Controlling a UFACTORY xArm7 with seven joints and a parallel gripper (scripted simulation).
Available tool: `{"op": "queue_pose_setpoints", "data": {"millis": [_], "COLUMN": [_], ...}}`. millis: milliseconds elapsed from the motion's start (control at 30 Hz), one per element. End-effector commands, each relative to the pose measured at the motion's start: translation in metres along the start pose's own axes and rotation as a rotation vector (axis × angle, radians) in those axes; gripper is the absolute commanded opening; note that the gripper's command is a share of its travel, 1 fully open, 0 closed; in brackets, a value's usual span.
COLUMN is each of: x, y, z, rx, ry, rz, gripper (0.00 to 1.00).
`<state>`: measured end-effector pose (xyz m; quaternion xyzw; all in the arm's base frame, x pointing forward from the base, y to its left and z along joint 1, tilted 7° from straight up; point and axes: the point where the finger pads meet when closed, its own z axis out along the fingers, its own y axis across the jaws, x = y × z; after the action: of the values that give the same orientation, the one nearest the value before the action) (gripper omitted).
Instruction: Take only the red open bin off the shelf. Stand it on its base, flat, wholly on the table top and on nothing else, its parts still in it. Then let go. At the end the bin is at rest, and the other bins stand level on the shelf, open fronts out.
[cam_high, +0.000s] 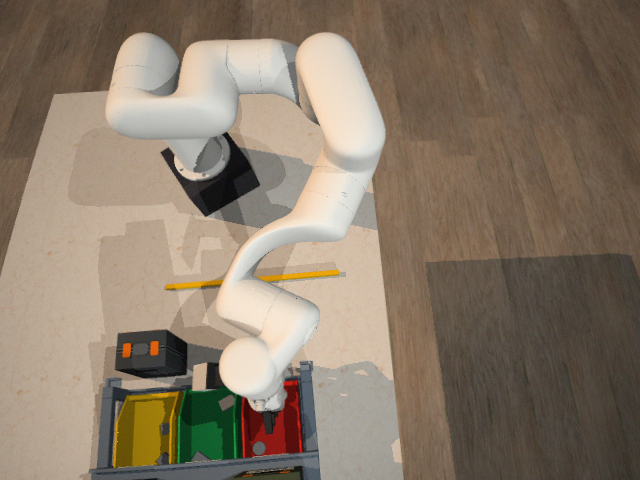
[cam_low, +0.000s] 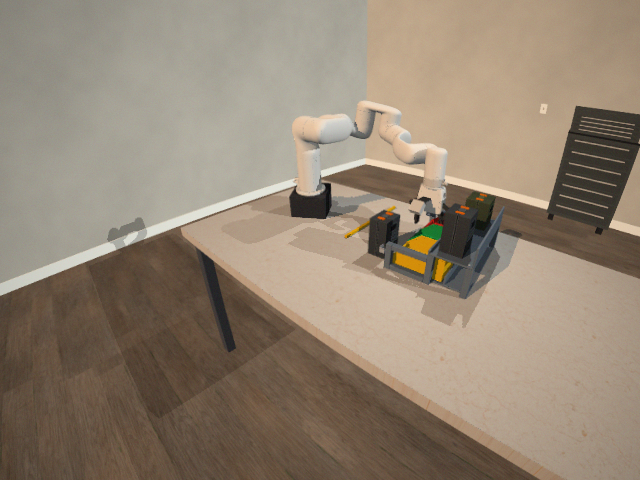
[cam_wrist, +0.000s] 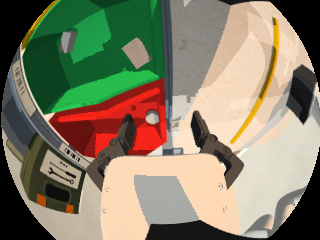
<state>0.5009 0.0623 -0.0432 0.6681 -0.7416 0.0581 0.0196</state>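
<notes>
The red bin sits at one end of the shelf, beside the green bin. The yellow bin is at the other end. A round grey part lies in the red bin; the green and yellow bins hold grey parts too. My gripper is open and empty, pointing down above the red bin's front. In the wrist view one finger shows over the bin, the other outside the shelf's front rail. Finger height above the rim is hard to tell.
A dark case stands on the table in front of the yellow bin. A yellow bar lies between shelf and arm base. Another dark case and an olive case stand on the shelf's upper back level.
</notes>
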Motion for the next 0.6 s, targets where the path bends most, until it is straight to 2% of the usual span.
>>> {"op": "queue_pose_setpoints", "data": {"millis": [0, 133, 167, 567], "x": [-0.0003, -0.0003, -0.0003, -0.0003], "y": [-0.0013, -0.0013, -0.0013, -0.0013], "z": [-0.0020, -0.0020, -0.0020, -0.0020], "rx": [0.004, 0.004, 0.004, 0.004], "ry": [-0.001, -0.001, -0.001, -0.001], "rz": [0.000, 0.000, 0.000, 0.000], "gripper": [1.00, 1.00, 0.00, 0.00]}}
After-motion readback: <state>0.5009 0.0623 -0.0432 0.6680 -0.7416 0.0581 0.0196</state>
